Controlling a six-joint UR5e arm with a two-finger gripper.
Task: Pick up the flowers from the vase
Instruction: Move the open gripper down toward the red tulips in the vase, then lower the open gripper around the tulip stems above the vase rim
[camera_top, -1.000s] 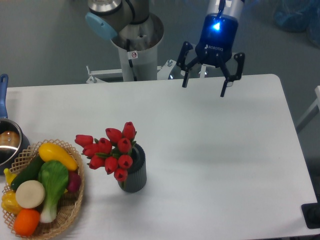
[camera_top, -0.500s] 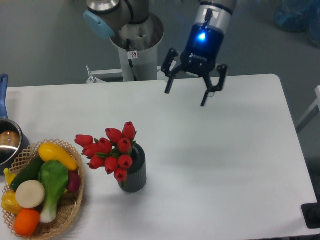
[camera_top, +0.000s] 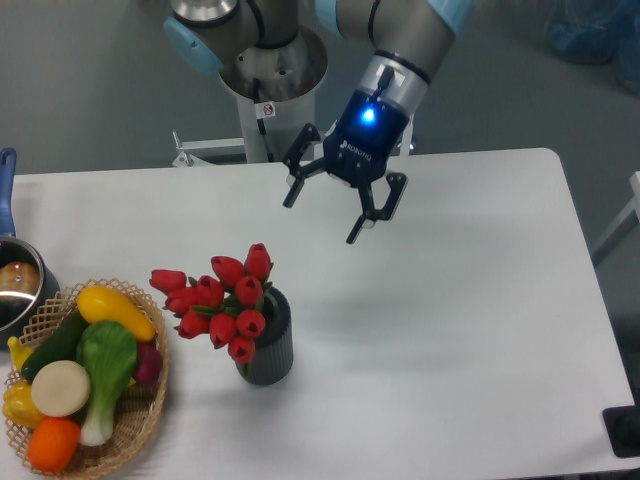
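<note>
Gripper (camera_top: 322, 212) jaws spread wide, empty, tilted, hanging above table (camera_top: 470, 300), up and right of flowers (camera_top: 220, 296). Flowers stand in vase (camera_top: 266, 340), left of table centre, basket (camera_top: 140, 420) just beside. Judged light, soft, crushable buds; grip better low on bunched stems near vase rim. Vase may tip.

the end effector (camera_top: 322, 217) hangs in the upper middle of the frame with its fingers spread, above bare desk (camera_top: 450, 300). below and left of it the flowers (camera_top: 218, 300) top the vase (camera_top: 267, 340); a basket (camera_top: 140, 425) crowds the lower left corner.
</note>
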